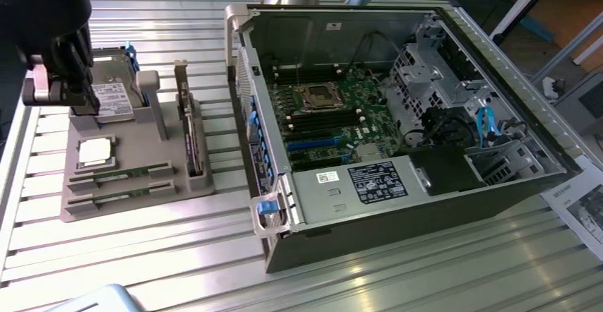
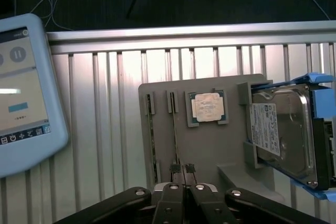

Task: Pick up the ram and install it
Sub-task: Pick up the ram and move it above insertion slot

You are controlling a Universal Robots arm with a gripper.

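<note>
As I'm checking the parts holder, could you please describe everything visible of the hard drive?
The hard drive is a silver metal box with a white printed label, framed by blue plastic rails. It stands tilted on edge in a slot of the grey holder, beside the processor. Nothing but the holder seems to touch it.
</note>
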